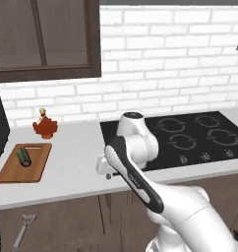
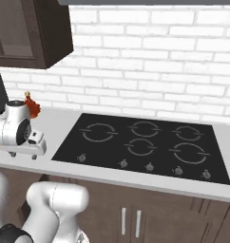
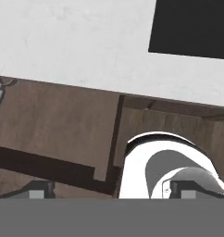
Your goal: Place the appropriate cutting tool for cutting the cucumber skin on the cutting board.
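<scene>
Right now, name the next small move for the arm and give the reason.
Probably swing the open gripper down and left toward the peeler, which lies below the counter edge in the left base view, in front of the cabinets. The cutting board on the counter holds the cucumber and no tool, and the jaws hold nothing, so picking up the peeler comes first.

Desk layout, left base view

The board [image 1: 23, 163] lies at the desk's [image 1: 76, 162] 9 o'clock end with the cucumber [image 1: 24, 156] on it; a bottle [image 1: 44, 126] stands at the board's 1 o'clock, the hob [image 1: 190, 138] at 3 o'clock, and the peeler [image 1: 23, 229] at 6 o'clock, below the desk's edge.
</scene>
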{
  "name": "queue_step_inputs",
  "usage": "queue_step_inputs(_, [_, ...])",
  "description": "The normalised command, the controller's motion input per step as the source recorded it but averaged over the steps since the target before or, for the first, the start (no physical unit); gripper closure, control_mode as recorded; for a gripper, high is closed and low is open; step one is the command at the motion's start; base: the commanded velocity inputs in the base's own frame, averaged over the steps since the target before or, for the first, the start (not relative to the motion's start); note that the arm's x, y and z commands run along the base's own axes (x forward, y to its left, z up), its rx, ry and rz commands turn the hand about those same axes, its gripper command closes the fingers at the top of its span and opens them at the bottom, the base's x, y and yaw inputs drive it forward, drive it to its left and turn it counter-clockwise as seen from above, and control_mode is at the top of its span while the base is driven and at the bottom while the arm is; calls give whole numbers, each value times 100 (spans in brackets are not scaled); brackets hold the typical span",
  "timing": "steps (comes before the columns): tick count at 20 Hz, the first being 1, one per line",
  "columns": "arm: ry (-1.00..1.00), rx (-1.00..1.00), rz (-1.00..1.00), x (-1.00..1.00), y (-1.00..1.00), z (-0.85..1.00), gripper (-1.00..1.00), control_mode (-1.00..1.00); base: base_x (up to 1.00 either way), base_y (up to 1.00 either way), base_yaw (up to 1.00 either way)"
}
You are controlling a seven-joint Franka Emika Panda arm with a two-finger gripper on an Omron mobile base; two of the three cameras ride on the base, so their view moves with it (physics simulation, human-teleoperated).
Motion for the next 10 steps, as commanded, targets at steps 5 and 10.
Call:
queue_step_inputs(5, [20, 0, 11, 0, 100, -31, -100, -100, 0, 0, 0])
queue_step_inputs(10, [14, -3, 7, -22, 100, 0, -100, -100, 0, 0, 0])
